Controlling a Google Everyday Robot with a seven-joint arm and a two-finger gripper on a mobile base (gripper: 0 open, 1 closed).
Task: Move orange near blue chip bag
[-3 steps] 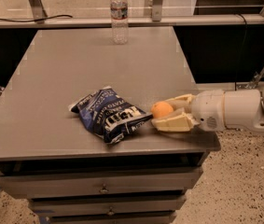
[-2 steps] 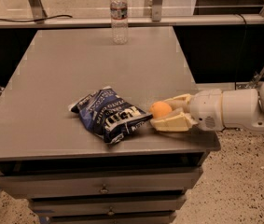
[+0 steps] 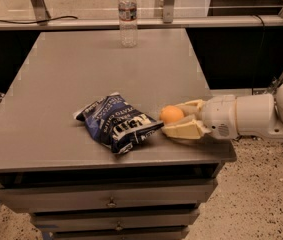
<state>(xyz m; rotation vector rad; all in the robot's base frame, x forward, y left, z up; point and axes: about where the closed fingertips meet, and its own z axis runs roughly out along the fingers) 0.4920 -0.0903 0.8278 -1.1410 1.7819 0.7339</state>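
Observation:
The orange (image 3: pixel 171 115) sits at table height near the table's front right, close to the right end of the blue chip bag (image 3: pixel 117 122). The bag is crumpled navy foil with white lettering and lies flat on the grey table (image 3: pixel 81 69). My gripper (image 3: pixel 174 119) reaches in from the right on a white arm (image 3: pixel 246 116). Its cream fingers (image 3: pixel 183 130) stand on either side of the orange and are letting go of it, one behind it and one in front.
A clear plastic water bottle (image 3: pixel 127 17) stands upright at the table's far edge. The table's front edge and drawers (image 3: pixel 111 201) are just below the bag and gripper. A rail and posts run behind the table.

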